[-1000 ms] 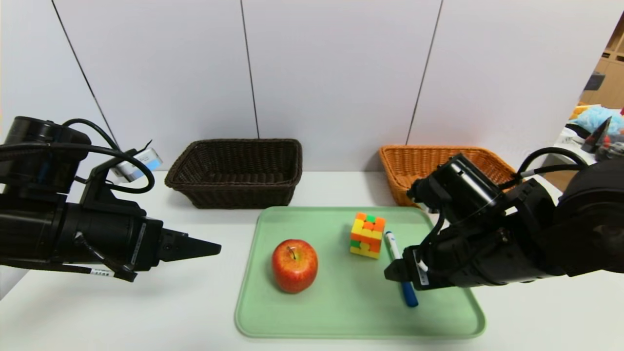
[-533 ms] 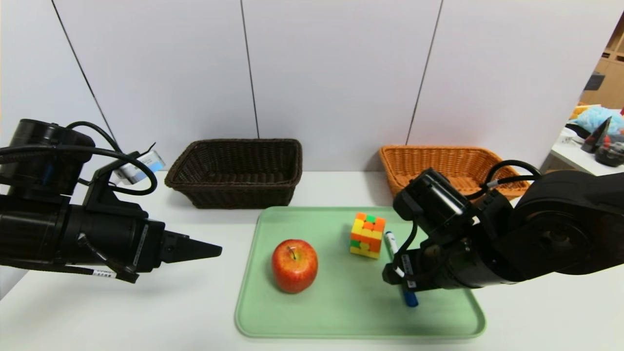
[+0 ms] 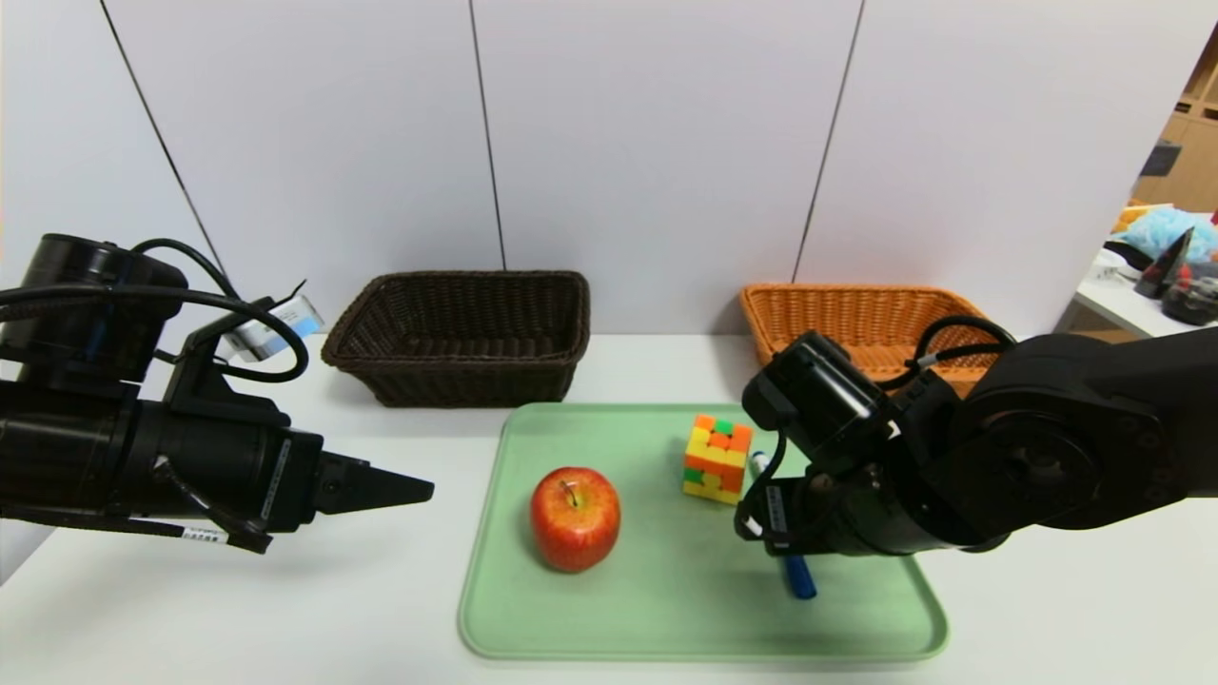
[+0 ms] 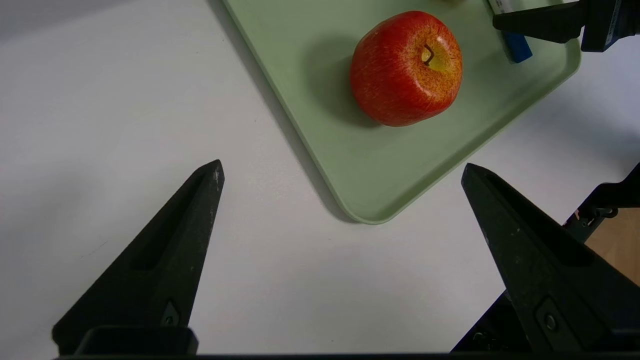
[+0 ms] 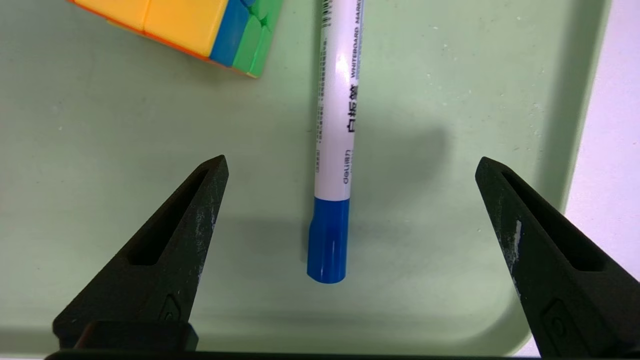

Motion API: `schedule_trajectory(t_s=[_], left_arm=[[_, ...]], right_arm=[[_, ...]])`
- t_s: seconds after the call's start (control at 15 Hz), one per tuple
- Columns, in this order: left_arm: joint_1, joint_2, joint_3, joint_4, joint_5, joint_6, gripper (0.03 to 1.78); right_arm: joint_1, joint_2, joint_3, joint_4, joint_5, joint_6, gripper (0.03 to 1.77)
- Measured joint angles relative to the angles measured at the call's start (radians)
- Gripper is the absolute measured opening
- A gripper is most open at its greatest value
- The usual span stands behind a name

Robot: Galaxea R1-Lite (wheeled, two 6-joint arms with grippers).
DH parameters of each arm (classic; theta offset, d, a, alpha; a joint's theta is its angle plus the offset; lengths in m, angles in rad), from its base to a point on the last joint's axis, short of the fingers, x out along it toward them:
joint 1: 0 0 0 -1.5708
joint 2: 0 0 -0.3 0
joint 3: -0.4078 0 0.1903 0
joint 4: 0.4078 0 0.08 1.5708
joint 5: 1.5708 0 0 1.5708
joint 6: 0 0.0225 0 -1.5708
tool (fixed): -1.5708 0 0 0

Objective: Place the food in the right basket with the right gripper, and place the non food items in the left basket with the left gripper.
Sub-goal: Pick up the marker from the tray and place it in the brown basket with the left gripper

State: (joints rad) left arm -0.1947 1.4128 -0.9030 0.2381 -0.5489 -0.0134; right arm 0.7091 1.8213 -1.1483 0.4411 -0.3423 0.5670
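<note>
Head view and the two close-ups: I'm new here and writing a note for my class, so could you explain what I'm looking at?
It is a robot with two black arms. The head view looks down from its head; each close-up comes from a wrist camera.

A green tray holds an apple, a puzzle cube and a blue-capped marker. Behind stand a dark brown basket and a tan one.

The right gripper is over the tray, its open fingers on either side of the marker without touching it. The left gripper waits open beside the tray. Nothing is held.
</note>
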Motion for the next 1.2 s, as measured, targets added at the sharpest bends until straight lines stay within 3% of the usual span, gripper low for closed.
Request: schedule_trajectory(t_s=[0.4, 1.2], left_arm=[[-0.001, 0.006, 0.0, 0.0, 0.0, 0.002, 1.69], [-0.01, 0.012, -0.001, -0.001, 0.001, -0.001, 1.69]], right_arm=[[-0.001, 0.026, -0.005, -0.026, -0.004, 0.038, 1.71], [0.001, 0.052, -0.002, -0.019, 0.003, 0.037, 1.71]])
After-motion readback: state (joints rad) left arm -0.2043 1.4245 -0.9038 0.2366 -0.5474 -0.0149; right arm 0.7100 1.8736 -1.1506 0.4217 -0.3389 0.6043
